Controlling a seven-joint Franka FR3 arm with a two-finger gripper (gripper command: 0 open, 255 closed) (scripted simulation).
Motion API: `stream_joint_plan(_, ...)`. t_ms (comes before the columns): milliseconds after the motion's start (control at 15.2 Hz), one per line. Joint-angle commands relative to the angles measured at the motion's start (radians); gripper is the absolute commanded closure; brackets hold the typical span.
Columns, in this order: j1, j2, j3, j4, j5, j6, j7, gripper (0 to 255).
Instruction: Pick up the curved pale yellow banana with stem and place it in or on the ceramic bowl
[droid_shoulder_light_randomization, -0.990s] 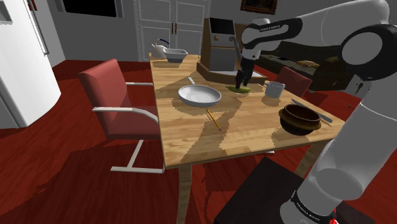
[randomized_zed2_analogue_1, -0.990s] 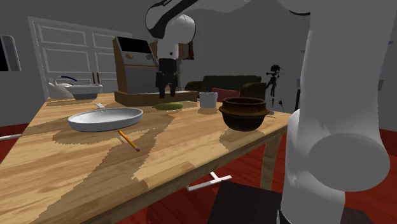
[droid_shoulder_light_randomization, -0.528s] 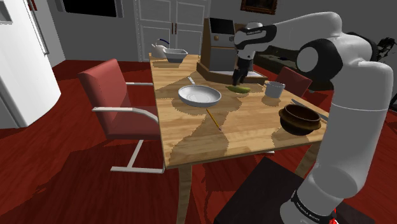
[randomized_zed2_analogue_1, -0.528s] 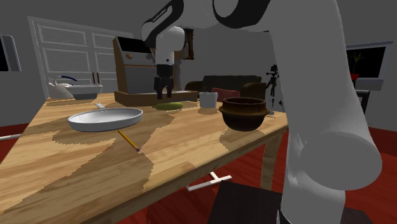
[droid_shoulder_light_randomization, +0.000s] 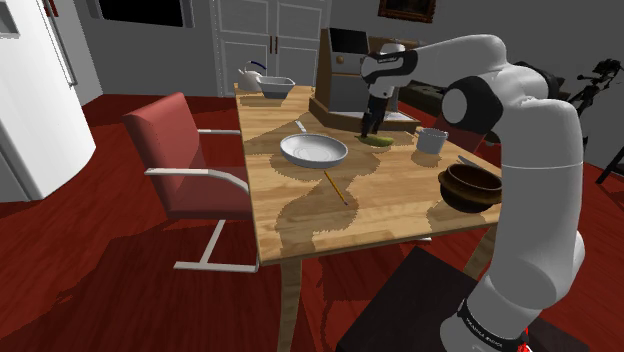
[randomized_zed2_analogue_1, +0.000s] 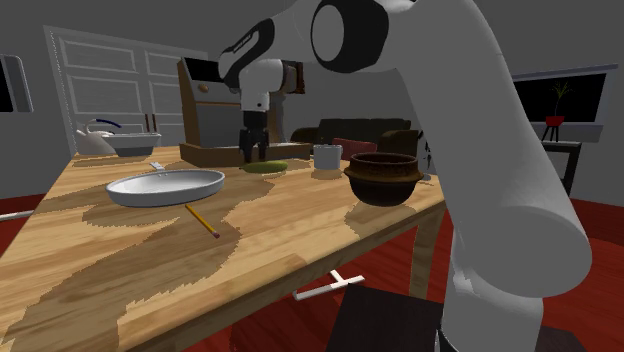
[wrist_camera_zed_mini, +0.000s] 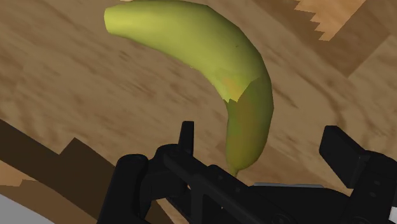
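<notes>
A curved yellow-green banana (droid_shoulder_light_randomization: 380, 141) (randomized_zed2_analogue_1: 265, 167) lies on the wooden table (droid_shoulder_light_randomization: 390, 205) in front of the coffee machine. In the wrist view the banana (wrist_camera_zed_mini: 216, 57) lies flat, and its thin stem end reaches in between my fingers without touching either. My gripper (droid_shoulder_light_randomization: 370, 129) (randomized_zed2_analogue_1: 249, 153) (wrist_camera_zed_mini: 261, 135) is open and hangs just above the banana's end. A shallow white bowl (droid_shoulder_light_randomization: 313, 150) (randomized_zed2_analogue_1: 165, 186) sits to the shoulder view's left of the banana. A brown round bowl (droid_shoulder_light_randomization: 472, 186) (randomized_zed2_analogue_1: 383, 178) stands near the table's right edge.
A coffee machine (droid_shoulder_light_randomization: 345, 70) stands right behind the gripper. A white mug (droid_shoulder_light_randomization: 431, 140) is beside the banana, and a pencil (droid_shoulder_light_randomization: 336, 187) lies by the white bowl. A kettle and a tray (droid_shoulder_light_randomization: 276, 87) sit at the far end. A red chair (droid_shoulder_light_randomization: 185, 160) stands beside the table.
The gripper has come down toward the banana and shifted slightly to the shoulder view's left. The arm's upper links have folded back. The banana has not moved.
</notes>
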Motion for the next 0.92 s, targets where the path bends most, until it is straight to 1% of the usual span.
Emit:
stream_joint_plan(0,0.002,0.002,0.001,-0.026,0.002,0.028,-0.003,0)
stream_joint_plan(66,0.004,0.004,0.002,-0.044,0.004,0.048,-0.005,0)
stream_joint_plan(594,0.004,0.004,0.002,-0.044,0.004,0.048,-0.005,0)
stream_joint_plan(660,0.004,0.004,0.002,-0.044,0.004,0.048,-0.005,255)
stream_joint_plan(858,0.004,0.004,0.002,-0.044,0.004,0.048,-0.005,255)
